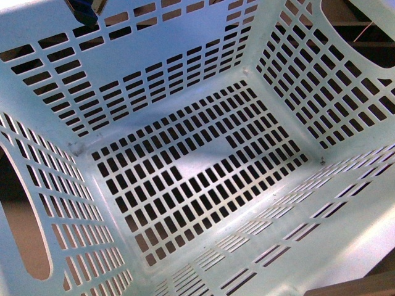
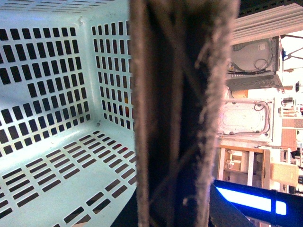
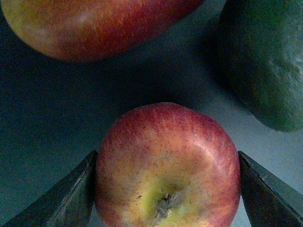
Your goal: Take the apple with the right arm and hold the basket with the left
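Front view: I'm looking straight down into the basket (image 1: 185, 74). Its aqua slotted walls and floor fill the whole frame, with an oval handle cutout (image 1: 24, 216) low on the left wall. A dark piece of hardware (image 1: 86, 9) sits at the rim of the far wall, top left. It is cropped too tightly for me to say what it is.

Left wrist view: one finger of the left gripper (image 2: 180, 113) runs up the middle of the picture, very close to the lens. It is brownish-grey, fuzzy along the edges, with diagonal lattice struts. The basket (image 2: 52, 142) is right beside it, and I can see the inside corner, two slotted walls and part of the floor. The wall edge disappears behind the finger. No second finger shows, so I can't tell whether this claw is open or clamped. On the far side of the finger are white appliances (image 2: 246, 118) and a blue bar (image 2: 246, 198).

Right wrist view: the apple (image 3: 165, 165) sits in the right gripper (image 3: 166, 153), stem dimple and yellow patch facing the camera. The dark fingers (image 3: 66, 198) meet its skin on both flanks with no gap, so I read this claw as closed on the fruit. Beyond it, on a grey surface (image 3: 47, 109), lie an elongated red-yellow fruit (image 3: 94, 23) and a dark green fruit (image 3: 265, 61), both apart from the apple.
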